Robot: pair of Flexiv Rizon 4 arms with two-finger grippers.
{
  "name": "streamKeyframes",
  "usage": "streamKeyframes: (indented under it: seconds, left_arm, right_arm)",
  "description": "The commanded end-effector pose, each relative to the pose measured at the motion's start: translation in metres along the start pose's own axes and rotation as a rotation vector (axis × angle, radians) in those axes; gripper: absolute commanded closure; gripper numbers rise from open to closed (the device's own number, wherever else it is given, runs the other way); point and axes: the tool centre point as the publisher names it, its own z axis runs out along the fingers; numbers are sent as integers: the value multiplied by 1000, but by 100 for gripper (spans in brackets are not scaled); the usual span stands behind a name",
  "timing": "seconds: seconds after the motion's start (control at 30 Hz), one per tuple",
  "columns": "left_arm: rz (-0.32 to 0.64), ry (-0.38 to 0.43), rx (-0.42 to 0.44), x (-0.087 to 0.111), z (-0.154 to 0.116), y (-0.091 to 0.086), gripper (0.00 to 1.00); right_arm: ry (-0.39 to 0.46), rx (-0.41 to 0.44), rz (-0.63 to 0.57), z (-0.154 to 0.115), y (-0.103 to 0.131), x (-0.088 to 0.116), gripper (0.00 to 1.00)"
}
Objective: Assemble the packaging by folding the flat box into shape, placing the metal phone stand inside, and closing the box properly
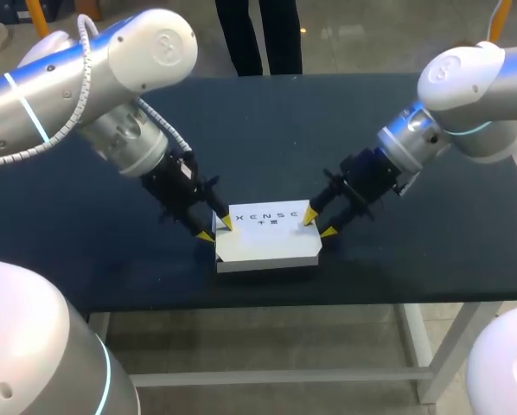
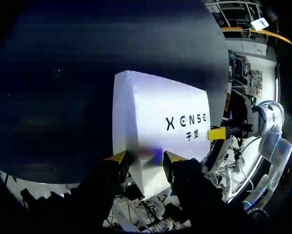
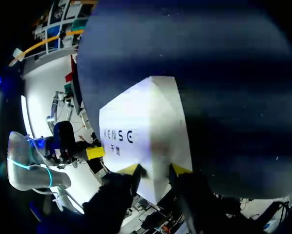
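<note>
Currently, head view: the white box (image 1: pixel 267 246) sits mid-counter (image 1: pixel 111 259), toward the front edge. It looks already folded into a shallow block w/ the printed face up. Your left end effector (image 1: pixel 215 229) is at the far-left corner, one yellow tip over the top face and the other down by the left side. The right end effector (image 1: pixel 319 224) mirrors it at the far-right corner. No phone stand in sight, so can't say whether it's inside; my read is you're at the shaping/closing stage. Left wrist view: the box corner runs between its fingers (image 2: pixel 117 157) w/ both tips against it, so it's pinching the box, not spread free. The other arm's yellow tip shows at the opposite end, just by the print. Right wrist view: same story, its fingertips (image 3: pixel 180 169) clamp the box's corner ridge from two sides. To do this well, treat both arms as one pair: move them together & at equal height, else the thin card prob. twists or a crease pops. Go light on the squeeze; cardboard dents easily and a crushed corner won't close square. Press toward the counter rather than pulling apart, since the box looks light and could slide or lift. Check the flap seams sit flush before letting go, one side at a time.
</note>
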Motion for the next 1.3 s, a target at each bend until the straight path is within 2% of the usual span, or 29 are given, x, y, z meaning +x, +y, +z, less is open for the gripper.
streamKeyframes:
  seconds: [0.03, 0.83, 1.03, 1.3]
  left_arm:
    - [-2, -3, -21, 5, 2, -5, 52]
    - [-42, -47, -57, 12, -8, -2, 48]
    - [-46, -49, -77, 14, -9, -3, 44]
    - [-60, -56, -92, 18, -11, -5, 48]
  right_arm:
    - [-4, 11, 4, 1, 2, 5, 57]
    - [-23, 41, 43, -9, 5, 13, 56]
    - [-30, 50, 53, -10, 5, 16, 55]
    - [-37, 55, 64, -13, 5, 19, 56]
